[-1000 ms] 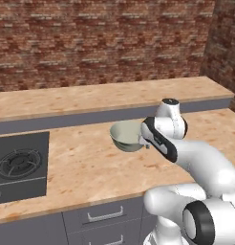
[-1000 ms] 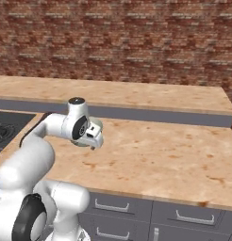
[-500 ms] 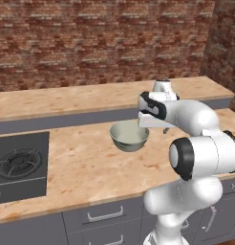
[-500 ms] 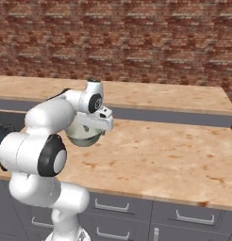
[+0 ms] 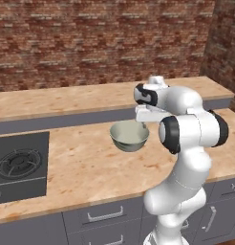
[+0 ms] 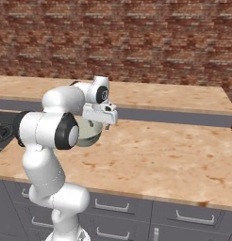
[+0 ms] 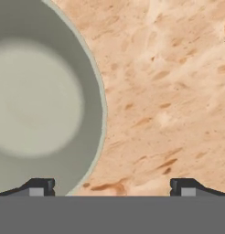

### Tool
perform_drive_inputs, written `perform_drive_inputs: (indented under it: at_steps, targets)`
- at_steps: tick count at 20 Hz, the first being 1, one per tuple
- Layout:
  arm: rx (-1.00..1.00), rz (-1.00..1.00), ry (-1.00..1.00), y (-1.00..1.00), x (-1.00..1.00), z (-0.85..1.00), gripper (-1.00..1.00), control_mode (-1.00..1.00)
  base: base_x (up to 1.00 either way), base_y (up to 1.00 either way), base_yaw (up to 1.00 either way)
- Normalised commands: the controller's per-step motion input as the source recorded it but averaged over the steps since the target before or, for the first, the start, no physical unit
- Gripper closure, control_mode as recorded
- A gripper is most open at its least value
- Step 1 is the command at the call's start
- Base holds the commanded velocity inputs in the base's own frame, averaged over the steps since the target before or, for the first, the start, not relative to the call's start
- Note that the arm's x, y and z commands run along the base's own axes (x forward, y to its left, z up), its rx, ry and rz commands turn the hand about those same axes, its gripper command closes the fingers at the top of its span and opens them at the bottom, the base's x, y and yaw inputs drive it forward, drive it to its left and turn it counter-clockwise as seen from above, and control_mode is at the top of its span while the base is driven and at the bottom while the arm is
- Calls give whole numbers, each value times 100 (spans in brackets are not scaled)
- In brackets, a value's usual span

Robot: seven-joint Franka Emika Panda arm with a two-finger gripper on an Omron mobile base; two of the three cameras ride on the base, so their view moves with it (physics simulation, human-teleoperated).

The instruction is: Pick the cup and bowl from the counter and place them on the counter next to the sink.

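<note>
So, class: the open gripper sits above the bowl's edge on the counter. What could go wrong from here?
1. In the hand view the bowl rim runs between the open fingertips but close to the left one; descending, that tip could hit the rim and tip or shove the bowl.
2. The gripper might pinch the smooth curved wall poorly, letting the bowl slip onto the counter.

Kitchen, rendered. Light tan wood-grain counter [image 5: 86, 167] over grey cabinets with metal drawer handles [image 5: 106, 214]; black stove top [image 5: 19, 165] with a round burner set into the worktop at left; raised rear ledge [image 6: 174, 101]; red-brown brick wall [image 5: 100, 43] behind.
</note>
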Motion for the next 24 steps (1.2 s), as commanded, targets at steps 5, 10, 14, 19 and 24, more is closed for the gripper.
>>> perform_drive_inputs:
  at_steps: [5,10,14,19,24]
  targets:
    - [0,2,0,0,42,-50,-100,-100,0,0,0]
    - [1,0,-1,0,16,-10,-100,-100,0,0,0]
    - [8,1,-13,0,3,-12,-100,-100,0,0,0]
    - [9,3,-22,0,0,-27,-100,-100,0,0,0]
    - [2,2,-12,0,0,-20,-100,-100,0,0,0]
